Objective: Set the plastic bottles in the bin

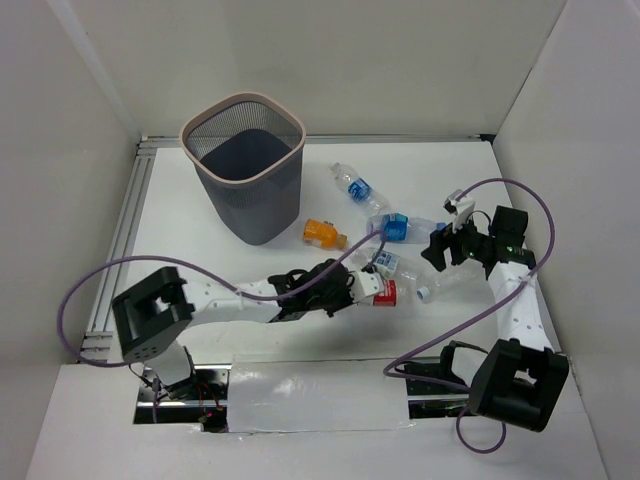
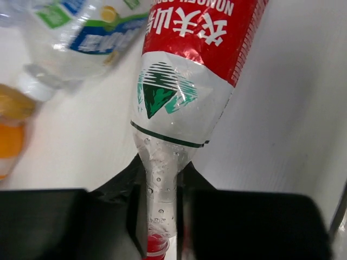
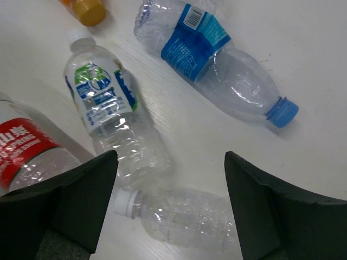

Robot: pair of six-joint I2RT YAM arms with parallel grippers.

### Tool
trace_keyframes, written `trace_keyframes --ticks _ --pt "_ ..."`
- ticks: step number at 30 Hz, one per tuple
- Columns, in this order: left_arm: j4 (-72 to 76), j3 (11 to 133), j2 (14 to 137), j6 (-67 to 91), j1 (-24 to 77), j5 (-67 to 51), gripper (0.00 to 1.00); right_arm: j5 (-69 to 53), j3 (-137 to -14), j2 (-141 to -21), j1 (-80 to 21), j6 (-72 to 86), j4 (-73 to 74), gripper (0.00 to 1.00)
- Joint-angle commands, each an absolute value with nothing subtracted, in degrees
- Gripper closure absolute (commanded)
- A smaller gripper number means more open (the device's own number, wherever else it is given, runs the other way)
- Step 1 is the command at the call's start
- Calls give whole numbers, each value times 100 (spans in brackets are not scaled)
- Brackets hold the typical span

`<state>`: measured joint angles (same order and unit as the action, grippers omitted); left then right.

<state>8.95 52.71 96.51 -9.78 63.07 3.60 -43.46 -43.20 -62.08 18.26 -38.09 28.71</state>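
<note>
The red-white labelled bottle [image 2: 190, 70] is moving with my left gripper [image 2: 160, 206], which is shut on its clear neck just above the red cap; it also shows in the top view [image 1: 384, 292]. My right gripper [image 3: 171, 184] is open, hovering over a clear unlabelled bottle [image 3: 184, 216] with a white cap. Nearby lie a green-white labelled bottle [image 3: 108, 108], a blue-labelled bottle [image 3: 211, 59] with a blue cap, and a short orange bottle [image 1: 324, 234]. Another blue-labelled bottle [image 1: 352, 185] lies further back. The mesh bin [image 1: 243, 165] stands at the back left, apart from both grippers.
White walls enclose the table on three sides. A metal rail [image 1: 115, 250] runs along the left edge. Purple cables loop from both arms over the table. The left arm [image 1: 240, 295] stretches across the front middle.
</note>
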Motion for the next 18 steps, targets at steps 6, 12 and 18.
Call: trace_keyframes --ticks 6,12,18 --pt "-201 5967 7377 -598 5942 1055 100 -5035 -4851 -6003 1898 -3946 2927 62" --pt "-336 6609 6558 -536 4924 1168 100 -5142 -4843 -6003 1898 -3806 2875 59" --pt "729 7117 6722 -186 3335 2389 99 -5343 -4702 -6221 1838 -4331 2952 13"
